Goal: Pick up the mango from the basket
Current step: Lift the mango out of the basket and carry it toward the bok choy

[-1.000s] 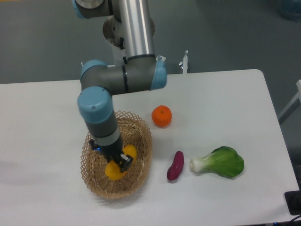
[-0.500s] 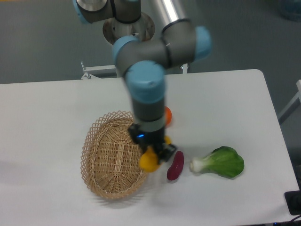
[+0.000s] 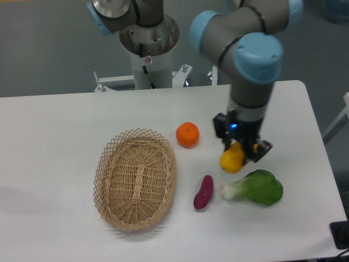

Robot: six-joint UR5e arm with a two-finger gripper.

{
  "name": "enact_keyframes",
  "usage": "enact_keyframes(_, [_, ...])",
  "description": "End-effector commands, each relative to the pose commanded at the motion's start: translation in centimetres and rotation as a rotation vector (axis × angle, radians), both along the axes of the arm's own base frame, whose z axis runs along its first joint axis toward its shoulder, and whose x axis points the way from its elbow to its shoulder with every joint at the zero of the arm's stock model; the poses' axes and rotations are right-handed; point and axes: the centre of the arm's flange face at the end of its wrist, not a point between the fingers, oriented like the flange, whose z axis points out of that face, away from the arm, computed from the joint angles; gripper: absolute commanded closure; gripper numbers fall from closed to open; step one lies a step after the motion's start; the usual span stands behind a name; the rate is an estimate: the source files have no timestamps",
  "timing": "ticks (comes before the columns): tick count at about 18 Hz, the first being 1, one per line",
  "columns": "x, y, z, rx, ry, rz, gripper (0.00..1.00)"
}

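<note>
The yellow-orange mango (image 3: 232, 159) hangs above the table, right of the basket and just above the leafy green. My gripper (image 3: 241, 151) is shut on the mango, its dark fingers covering the fruit's upper right part. The tan wicker basket (image 3: 136, 178) lies on the table at the left with nothing in it.
A round orange fruit (image 3: 187, 134) sits right of the basket's far end. A purple sweet potato (image 3: 203, 192) lies near the basket's right side. A bok choy (image 3: 255, 188) lies directly below the held mango. The arm's base stands behind the table's far edge.
The arm has carried the mango out of the basket and to the right, past the sweet potato, to a spot above the bok choy. The basket now holds nothing.
</note>
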Motion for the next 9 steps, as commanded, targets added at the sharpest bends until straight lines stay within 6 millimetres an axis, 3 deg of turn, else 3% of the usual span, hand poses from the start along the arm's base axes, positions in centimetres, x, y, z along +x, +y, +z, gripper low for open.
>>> enact_keyframes(2, [-0.84, -1.0, -0.02, -0.003, 0.001, 0.0, 0.53])
enact_keyframes(9, [-1.17, -1.37, 0.0, -0.001, 0.003, 0.0, 0.53])
